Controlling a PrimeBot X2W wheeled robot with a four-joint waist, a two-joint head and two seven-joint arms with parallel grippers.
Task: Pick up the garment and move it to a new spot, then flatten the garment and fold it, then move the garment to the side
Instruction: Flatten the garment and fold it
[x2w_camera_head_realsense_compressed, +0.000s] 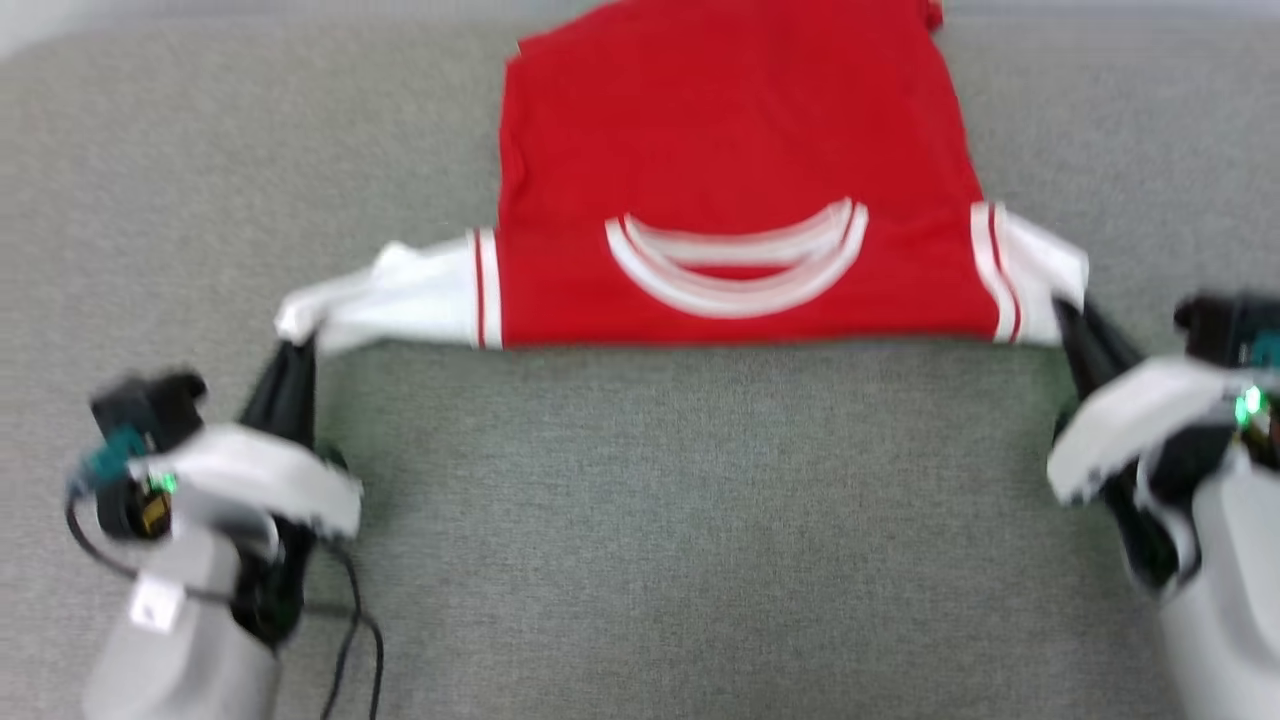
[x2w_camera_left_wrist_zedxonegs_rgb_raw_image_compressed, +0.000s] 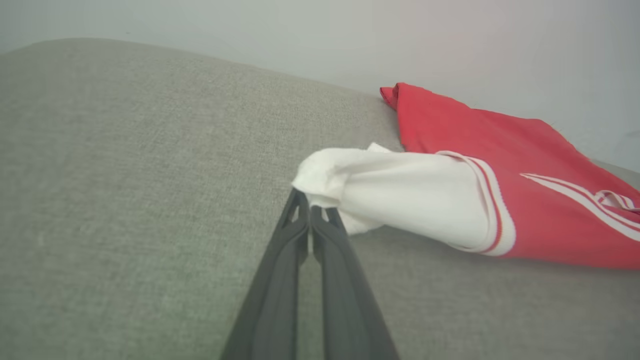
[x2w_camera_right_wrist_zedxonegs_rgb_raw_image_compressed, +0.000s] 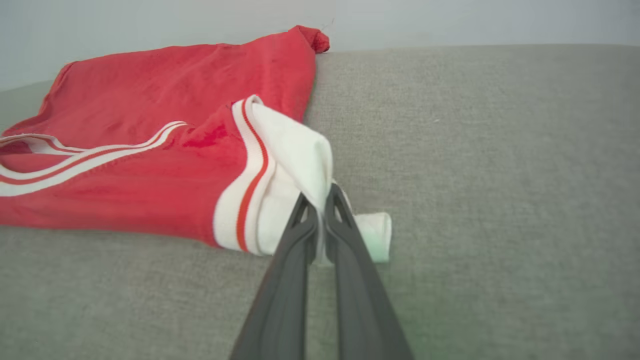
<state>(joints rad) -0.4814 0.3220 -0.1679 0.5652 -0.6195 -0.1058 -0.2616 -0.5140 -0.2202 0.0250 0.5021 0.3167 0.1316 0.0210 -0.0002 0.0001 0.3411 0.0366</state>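
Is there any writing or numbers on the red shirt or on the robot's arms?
No text can be read anywhere.
The red soft jersey shirt with white sleeves shows plain red cloth and striped trim, no letters or numbers.
The small white patch on the pale left forearm: too blurred to read.

Left gripper (x2w_camera_left_wrist_zedxonegs_rgb_raw_image_compressed: 310, 210) pinches garment's (x2w_camera_left_wrist_zedxonegs_rgb_raw_image_compressed: 500, 165) white sleeve (x2w_camera_left_wrist_zedxonegs_rgb_raw_image_compressed: 400, 195); grey fabric surface (x2w_camera_left_wrist_zedxonegs_rgb_raw_image_compressed: 125, 175) beneath.

1. The worktop (x2w_camera_head_realsense_compressed: 640, 520) is a broad surface covered in grey woven fabric. Its far edge meets a pale wall (x2w_camera_left_wrist_zedxonegs_rgb_raw_image_compressed: 350, 40).
2. The garment (x2w_camera_head_realsense_compressed: 740, 150) lies directly on it, ahead of both grippers, with the striped collar nearest them.
3. It spans from the left gripper (x2w_camera_head_realsense_compressed: 300, 345) to the right gripper (x2w_camera_head_realsense_compressed: 1065, 312), with a white sleeve end nipped in each.
4. Bare grey fabric lies beneath and behind both grippers.
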